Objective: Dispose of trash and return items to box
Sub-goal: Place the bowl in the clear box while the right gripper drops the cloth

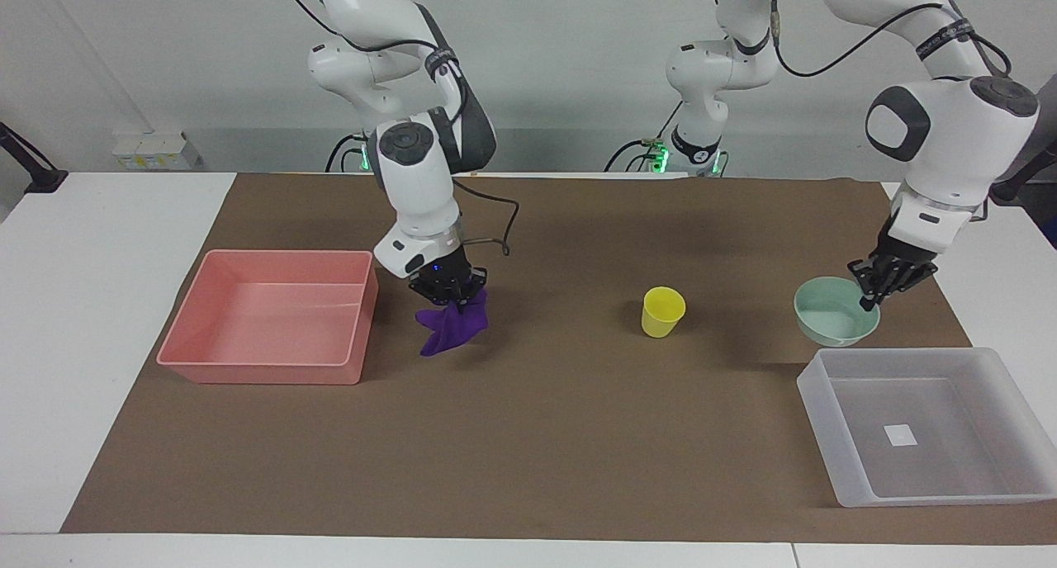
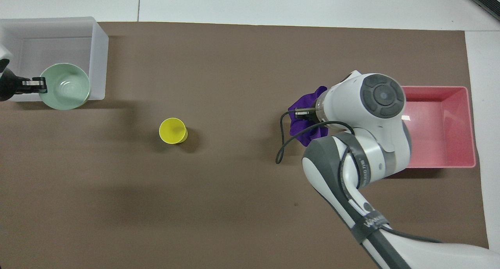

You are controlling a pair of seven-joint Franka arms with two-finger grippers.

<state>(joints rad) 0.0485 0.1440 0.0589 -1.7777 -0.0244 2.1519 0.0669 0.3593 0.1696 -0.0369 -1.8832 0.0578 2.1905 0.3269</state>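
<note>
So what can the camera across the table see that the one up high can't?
Only the facing view shows the arms' bases, the wall, and that the rag and bowl hang off the mat, each in a shut hand: right hand, left hand. Only the overhead view shows straight down into the cup. Both show the pink tray, the box, cup, rag and bowl.

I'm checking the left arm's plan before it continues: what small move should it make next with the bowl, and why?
Probably carry the mint-green bowl a little farther over the translucent box, then lower it. The left gripper holds the bowl by its rim, raised beside the box's wall nearest the robots, not yet inside.
</note>
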